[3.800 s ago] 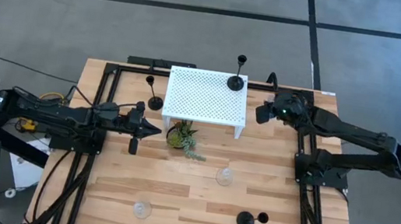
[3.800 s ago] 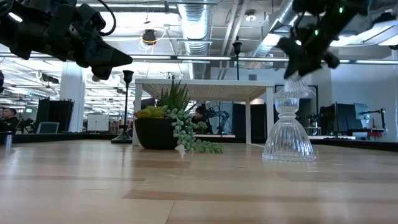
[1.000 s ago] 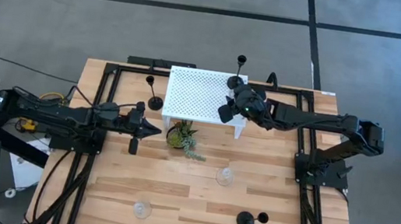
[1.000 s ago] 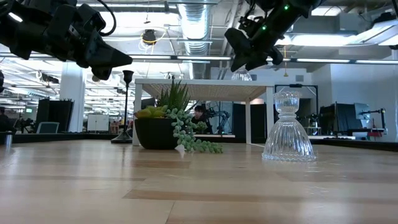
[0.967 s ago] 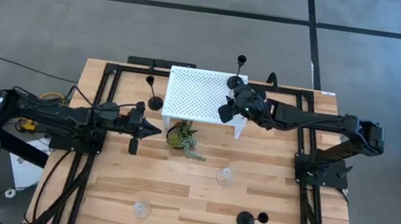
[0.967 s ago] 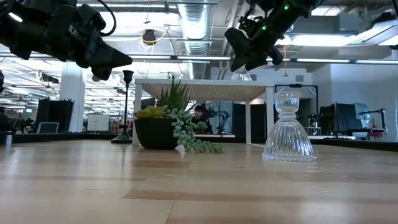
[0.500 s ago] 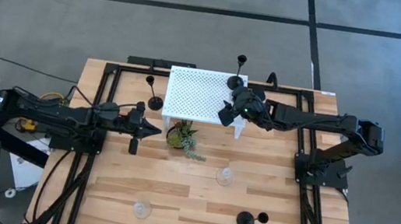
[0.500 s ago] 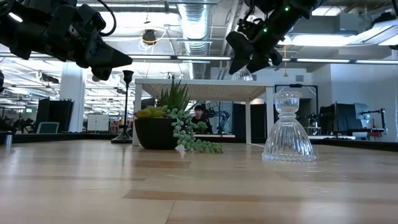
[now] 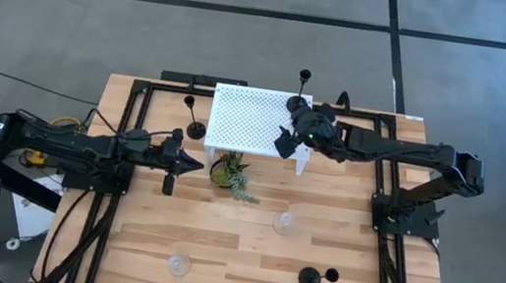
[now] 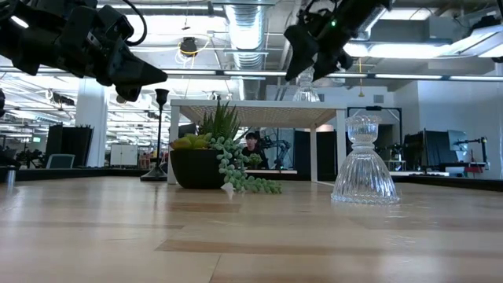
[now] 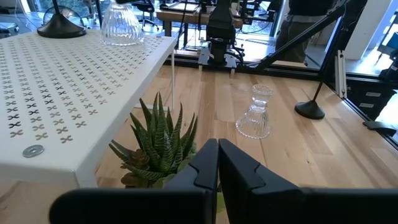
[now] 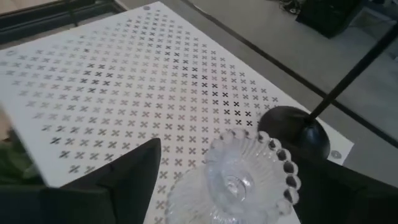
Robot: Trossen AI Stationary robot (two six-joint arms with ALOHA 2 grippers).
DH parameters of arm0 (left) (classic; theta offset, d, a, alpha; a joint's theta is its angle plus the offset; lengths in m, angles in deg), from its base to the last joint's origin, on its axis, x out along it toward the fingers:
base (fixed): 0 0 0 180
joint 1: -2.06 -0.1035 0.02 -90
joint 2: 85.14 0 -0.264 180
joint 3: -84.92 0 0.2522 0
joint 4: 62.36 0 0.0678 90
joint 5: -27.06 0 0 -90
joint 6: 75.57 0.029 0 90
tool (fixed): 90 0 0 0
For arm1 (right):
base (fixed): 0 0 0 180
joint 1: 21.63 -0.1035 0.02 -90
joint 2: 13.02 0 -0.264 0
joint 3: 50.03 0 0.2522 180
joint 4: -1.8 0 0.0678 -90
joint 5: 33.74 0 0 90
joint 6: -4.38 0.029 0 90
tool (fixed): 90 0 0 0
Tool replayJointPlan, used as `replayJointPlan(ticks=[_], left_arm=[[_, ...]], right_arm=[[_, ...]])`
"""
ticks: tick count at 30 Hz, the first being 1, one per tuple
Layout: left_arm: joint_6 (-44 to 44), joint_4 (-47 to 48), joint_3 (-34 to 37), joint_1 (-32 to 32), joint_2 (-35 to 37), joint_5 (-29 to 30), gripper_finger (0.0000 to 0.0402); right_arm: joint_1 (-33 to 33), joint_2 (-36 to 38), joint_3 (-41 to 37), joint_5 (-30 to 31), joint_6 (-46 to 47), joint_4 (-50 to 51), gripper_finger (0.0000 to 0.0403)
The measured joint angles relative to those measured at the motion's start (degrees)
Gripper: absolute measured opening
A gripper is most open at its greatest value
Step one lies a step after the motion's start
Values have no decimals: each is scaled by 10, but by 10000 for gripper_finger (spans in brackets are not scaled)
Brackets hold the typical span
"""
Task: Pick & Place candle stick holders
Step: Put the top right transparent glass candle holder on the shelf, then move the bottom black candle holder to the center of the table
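- Right gripper [image 9: 283, 143] is seen over the 3 o'clock edge of the white stand [image 9: 246, 121]; jaws are spread wide, nothing held.
- A glass holder [image 12: 239, 180] is stood upright on the stand top between those jaws, apart from both; judged as just set down and released.
- A black holder [image 9: 296, 103] is placed on the stand's 1 o'clock corner, just beside the glass one; the stand is judged to be the drop target.
- Left gripper [image 9: 198, 163] is parked at 9 o'clock of the plant [image 9: 228, 172], jaws closed and empty; judged as waiting.
- On the worktop [image 9: 238, 249] these are left: second glass holder [image 9: 283, 223] near centre, third glass holder [image 9: 178, 265] at 7 o'clock, black holder [image 9: 310, 279] at 5 o'clock, black holder [image 9: 195, 129] at 9 o'clock of the stand.
- Risk: the glass holder could be clipped on retreat; a straight lift is advised.
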Motion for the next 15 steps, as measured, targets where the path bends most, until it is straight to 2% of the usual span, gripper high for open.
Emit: replayJointPlan(ticks=[11, 15], left_arm=[[0, 0, 0, 0, 0, 0, 12], [0, 0, 0, 0, 0, 0, 12]], right_arm=[[-21, 0, 98, 1, -9, 194, 302], [-37, 1, 130, 2, 7, 257, 286]])
